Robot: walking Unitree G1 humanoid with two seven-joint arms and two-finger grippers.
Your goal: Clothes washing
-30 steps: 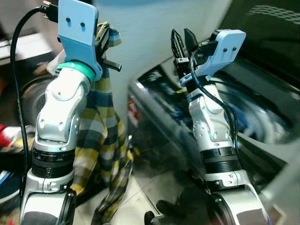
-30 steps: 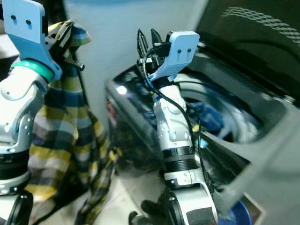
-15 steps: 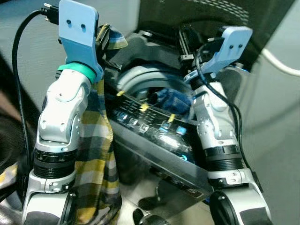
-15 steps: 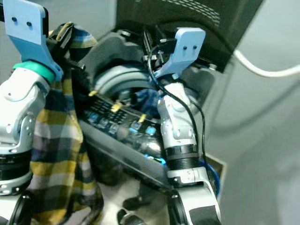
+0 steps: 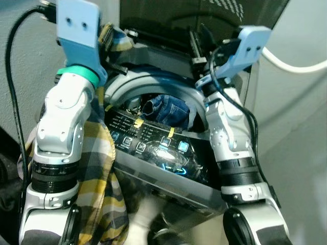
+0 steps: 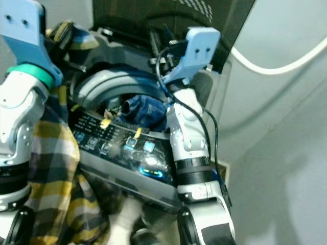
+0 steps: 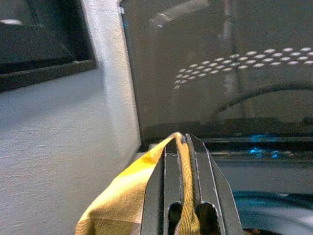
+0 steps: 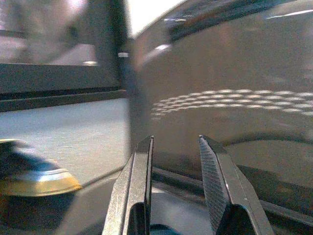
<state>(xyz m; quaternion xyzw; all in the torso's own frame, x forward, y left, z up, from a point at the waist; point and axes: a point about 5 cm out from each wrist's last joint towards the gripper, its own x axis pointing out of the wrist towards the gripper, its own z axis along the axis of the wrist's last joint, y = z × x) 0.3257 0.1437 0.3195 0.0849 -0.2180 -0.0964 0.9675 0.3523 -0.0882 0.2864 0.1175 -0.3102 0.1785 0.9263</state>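
While your left gripper [image 7: 186, 142] is clamping the yellow-and-blue checked cloth [image 5: 104, 168], you're loading; lift it over the open top-loading washer drum [image 5: 145, 89]. Right gripper [image 8: 176, 147] is hanging parted, empty.

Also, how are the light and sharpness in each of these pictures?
Left eye view: mostly sharp, the washing machine's control panel glows blue with glare. Left wrist view: the left hand and plaid shirt are crisp, the lid behind is dim. Right wrist view: the right hand is clear, the background soft and washed out.
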